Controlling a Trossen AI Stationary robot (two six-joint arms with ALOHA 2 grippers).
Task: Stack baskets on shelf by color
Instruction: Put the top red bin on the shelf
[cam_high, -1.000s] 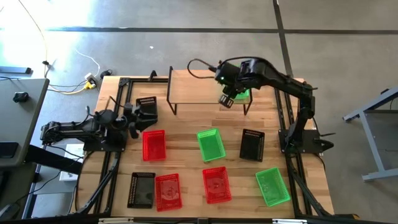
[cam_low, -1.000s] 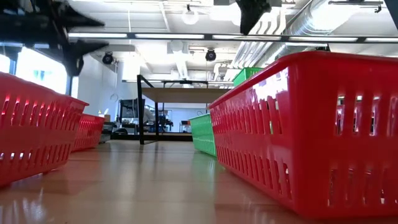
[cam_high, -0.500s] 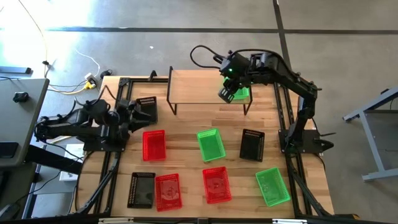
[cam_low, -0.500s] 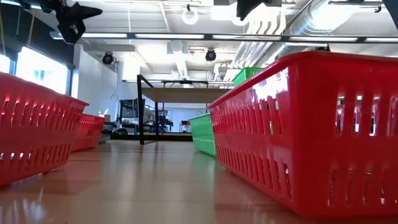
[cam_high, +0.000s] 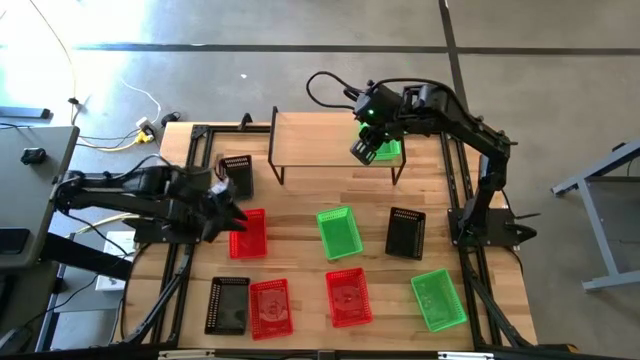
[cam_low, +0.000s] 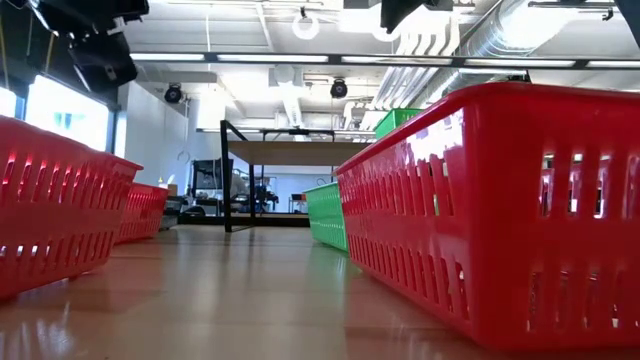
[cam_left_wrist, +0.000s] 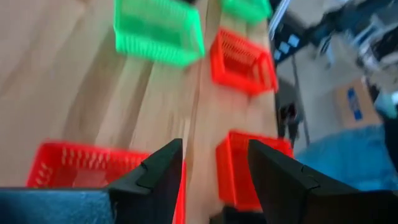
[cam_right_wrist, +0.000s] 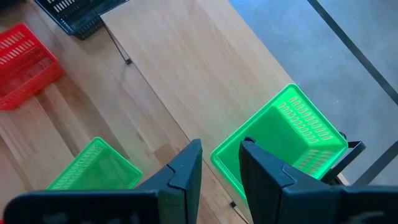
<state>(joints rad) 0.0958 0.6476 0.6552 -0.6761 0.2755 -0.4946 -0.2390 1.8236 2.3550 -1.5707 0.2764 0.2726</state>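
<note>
High view, change: Your left gripper (cam_high: 225, 208) has left the black basket (cam_high: 237, 172) at the table's 10 o'clock. It now hangs over the 12 o'clock end of the red basket (cam_high: 250, 235) at 9 o'clock.
High view, right side: Your right gripper (cam_high: 363, 152) came in over the shelf (cam_high: 320, 140) at 12 o'clock. For the last half second it has held still at the green basket (cam_high: 391, 150) on the shelf's 3 o'clock end.
High view, meaning: One basket is on the shelf and eight lie on the table. In my judgement, green is already placed while the left side lines up a red pick.
Low view: The shelf stands far off with the green basket on top. Fingertips are visible at the top here, but jaw state cannot be read.
Left wrist view, jaws: The fingers (cam_left_wrist: 168, 171) stand well apart with nothing between them. The gripper is open and empty. The red basket's rim lies below and touches neither finger.
Right wrist view, jaws: The gripper stands about a quarter apart, above and clear of the green basket's near rim. It does not pinch the rim.
Right wrist view, basket: It sits at the shelf's end, and one corner looks to be at the edge.
</note>
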